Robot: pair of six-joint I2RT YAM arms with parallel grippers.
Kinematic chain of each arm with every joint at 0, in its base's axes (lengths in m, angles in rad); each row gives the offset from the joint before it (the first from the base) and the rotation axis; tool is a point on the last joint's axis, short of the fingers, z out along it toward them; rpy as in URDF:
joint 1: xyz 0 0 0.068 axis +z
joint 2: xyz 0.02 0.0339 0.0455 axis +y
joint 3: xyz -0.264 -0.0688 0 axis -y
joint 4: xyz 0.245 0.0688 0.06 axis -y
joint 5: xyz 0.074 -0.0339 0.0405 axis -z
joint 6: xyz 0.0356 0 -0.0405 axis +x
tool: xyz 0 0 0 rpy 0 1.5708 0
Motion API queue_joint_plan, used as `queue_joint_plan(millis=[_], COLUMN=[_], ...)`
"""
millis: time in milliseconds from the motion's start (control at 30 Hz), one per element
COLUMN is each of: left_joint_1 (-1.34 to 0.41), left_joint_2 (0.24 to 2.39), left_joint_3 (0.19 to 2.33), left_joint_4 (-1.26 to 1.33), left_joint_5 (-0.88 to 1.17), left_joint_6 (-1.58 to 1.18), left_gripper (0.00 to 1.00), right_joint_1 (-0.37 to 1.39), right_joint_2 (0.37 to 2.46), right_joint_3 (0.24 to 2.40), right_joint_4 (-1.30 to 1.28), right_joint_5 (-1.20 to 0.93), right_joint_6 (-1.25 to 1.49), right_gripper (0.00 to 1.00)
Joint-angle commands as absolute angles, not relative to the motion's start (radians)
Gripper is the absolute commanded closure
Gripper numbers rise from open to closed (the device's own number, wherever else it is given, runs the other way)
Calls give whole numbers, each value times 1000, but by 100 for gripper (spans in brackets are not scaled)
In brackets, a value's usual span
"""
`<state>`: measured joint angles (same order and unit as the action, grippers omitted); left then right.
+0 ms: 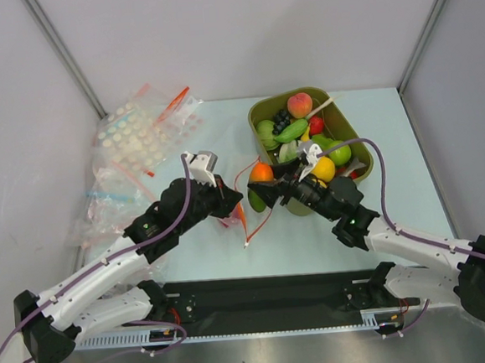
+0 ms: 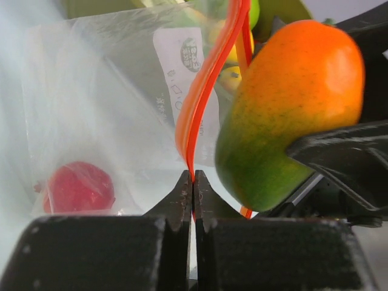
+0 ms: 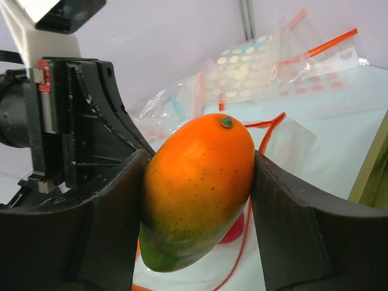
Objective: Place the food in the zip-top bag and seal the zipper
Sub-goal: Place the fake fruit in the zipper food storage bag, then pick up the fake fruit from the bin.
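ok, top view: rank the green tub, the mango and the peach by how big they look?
1. green tub
2. mango, though it is held off the table, nearer the camera, so its margin over the peach is unsure
3. peach

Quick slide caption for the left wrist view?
Left gripper pinches the bag's zipper; right gripper holds a mango beside it; red fruit already inside.

- White label (image 2: 176, 70) seen on wall of zip-top bag (image 2: 103, 121), left wrist view.
- Round dark grey logo (image 2: 191, 54) printed at label top, small dark characters beneath; too blurred to be read.
- Small white tag (image 3: 347, 56) noted on far clear bag (image 3: 303, 66), right wrist view; print illegible.
- No wording made out.
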<state>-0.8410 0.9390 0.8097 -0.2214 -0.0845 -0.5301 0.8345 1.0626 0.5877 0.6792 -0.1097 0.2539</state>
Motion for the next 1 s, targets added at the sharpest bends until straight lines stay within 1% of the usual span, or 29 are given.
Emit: queue_joint_plan(millis=[0,133,233,267,300,367,400,467,600,733,767,867,967], left_joint_1=[-838,-838,-836,-836,-836,-836,-836,-835,-834,-834,-834,-834,-834], left_joint_2=[913,896,887,885,884,882,882,881,877,873,870,868,874], left_joint_3=[819,818,819,819,819,819,821,822,825,822,818,810,824], left_joint_4=[-149,-149,-170,-173,-172,-172,-173,-184,-192,-190,-186,-158,-146], left_joint_5=[-22,-11,-47,-54,-54,-54,-58,-66,-86,-112,-121,-162,-193], left_joint_6=[-514,-523,-537,-537,-541,-543,-545,-546,-551,-552,-557,-561,-587], left_gripper=[100,100,100,100,100,100,100,100,100,100,100,100,99], right_joint_1=[847,851,853,853,854,857,859,859,861,859,859,858,842], right_joint_2=[1080,1103,1118,1120,1124,1124,1123,1121,1103,1078,1069,1031,991], right_joint_3=[587,592,595,597,597,600,601,603,603,603,606,609,609], right_joint_4=[758,759,758,755,753,746,742,736,727,704,677,623,574], right_joint_5=[-69,-60,-57,-55,-54,-52,-51,-48,-34,0,70,146,273], right_joint_6=[255,250,250,250,250,250,245,244,241,227,226,218,233], right_gripper=[71,64,56,47,41,24,22,19,17,17,18,19,22])
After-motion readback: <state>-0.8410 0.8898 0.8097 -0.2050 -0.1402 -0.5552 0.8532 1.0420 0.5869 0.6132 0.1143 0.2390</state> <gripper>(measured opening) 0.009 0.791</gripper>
